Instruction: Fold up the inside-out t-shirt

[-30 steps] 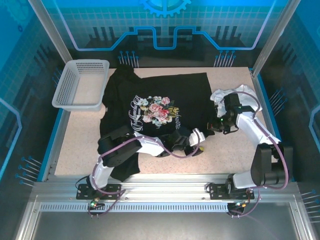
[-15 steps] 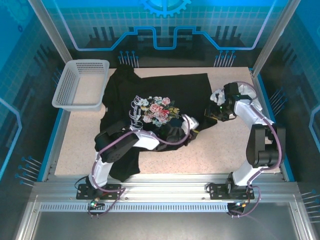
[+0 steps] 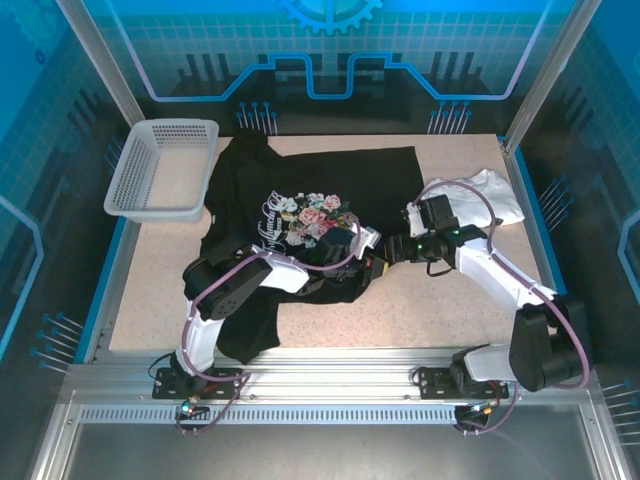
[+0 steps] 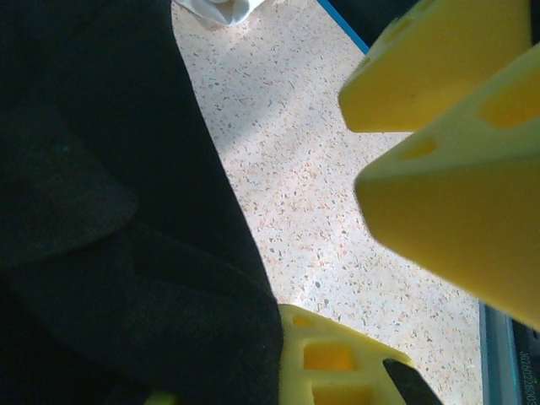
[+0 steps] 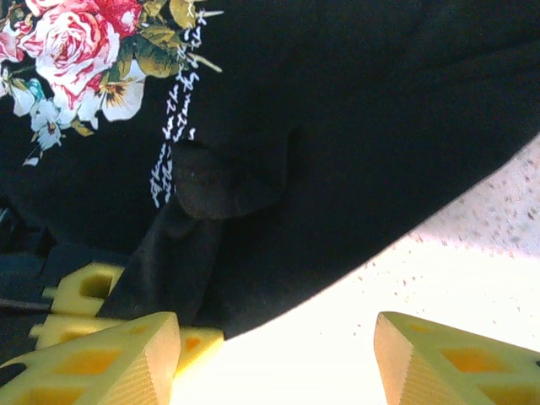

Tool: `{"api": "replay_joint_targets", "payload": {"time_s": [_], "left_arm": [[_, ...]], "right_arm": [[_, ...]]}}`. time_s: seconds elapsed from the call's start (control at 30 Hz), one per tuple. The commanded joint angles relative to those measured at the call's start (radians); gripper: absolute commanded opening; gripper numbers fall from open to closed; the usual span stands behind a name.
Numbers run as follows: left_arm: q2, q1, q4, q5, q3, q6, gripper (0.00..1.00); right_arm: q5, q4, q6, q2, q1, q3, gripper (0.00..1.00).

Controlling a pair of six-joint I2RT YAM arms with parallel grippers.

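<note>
Swung in from the white garment (image 3: pixel 492 192), the right hand (image 3: pixel 396 250) now hovers wide open just beside the left hand (image 3: pixel 372 262), which has pinched shut on the near right edge of the inside-out t-shirt (image 3: pixel 300 185), spread print-up on the table (image 3: pixel 440 310).

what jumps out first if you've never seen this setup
A black t-shirt with a bright floral print lies spread across the middle of the table. At its near right edge the two arms meet: the left gripper is shut on the cloth, with the right gripper open beside it. A grey basket sits at the far left corner.
</note>
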Motion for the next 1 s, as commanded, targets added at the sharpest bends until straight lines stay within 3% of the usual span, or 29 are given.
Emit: {"api": "replay_joint_targets", "payload": {"time_s": [0.0, 0.1, 0.27, 0.37, 0.53, 0.73, 0.97], "left_arm": [[-0.003, 0.003, 0.081, 0.03, -0.041, -0.022, 0.0], [0.02, 0.004, 0.146, 0.004, -0.074, -0.029, 0.02], [-0.007, 0.005, 0.081, -0.058, -0.098, -0.016, 0.41], [-0.047, 0.005, 0.041, -0.095, -0.137, 0.002, 0.51], [-0.1, 0.041, 0.08, -0.054, -0.239, -0.089, 0.56], [-0.195, 0.065, 0.067, -0.082, -0.335, -0.161, 0.53], [-0.168, 0.065, 0.136, -0.093, -0.376, -0.252, 0.49]], "right_arm": [[0.009, 0.052, -0.019, 0.077, -0.001, 0.056, 0.62], [-0.027, 0.004, 0.012, 0.153, -0.029, 0.116, 0.61], [-0.028, -0.031, 0.027, 0.157, -0.057, 0.13, 0.61], [-0.033, -0.056, 0.027, 0.124, -0.081, 0.126, 0.61], [-0.023, -0.092, -0.02, 0.098, -0.053, 0.155, 0.6], [0.088, -0.074, -0.182, 0.173, 0.088, 0.209, 0.61], [-0.042, -0.073, -0.232, 0.322, 0.124, 0.28, 0.62]]}}
